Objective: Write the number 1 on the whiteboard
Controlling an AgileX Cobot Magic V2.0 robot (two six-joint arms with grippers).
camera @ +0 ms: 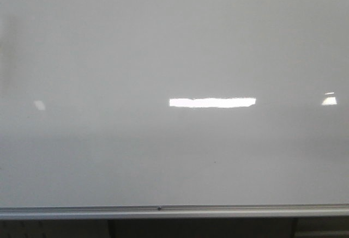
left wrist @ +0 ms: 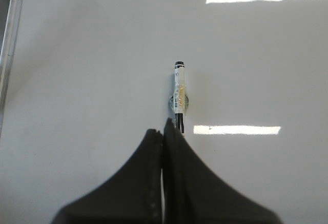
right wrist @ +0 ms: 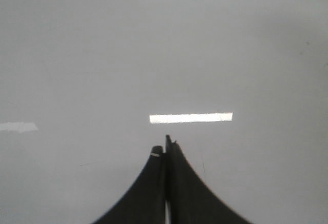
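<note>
The whiteboard [camera: 109, 58] fills the front view, and neither arm shows there. In the left wrist view a capped marker [left wrist: 179, 93] with a white label lies flat on the whiteboard [left wrist: 77, 80]. Its near end is just past the tips of my left gripper [left wrist: 161, 129], slightly to one side and not between the fingers. That gripper is shut and holds nothing. My right gripper [right wrist: 164, 147] is also shut and empty over the whiteboard [right wrist: 77, 55]. No number 1 shows on the board, only a faint, thin, near-vertical mark close beside the right fingers.
The board's silver frame edge [camera: 163, 212] runs along the near side, with dark space below it. The same frame edge [left wrist: 9, 39] appears at one side of the left wrist view. Bright rectangular glare patches [camera: 211, 102] lie on the board.
</note>
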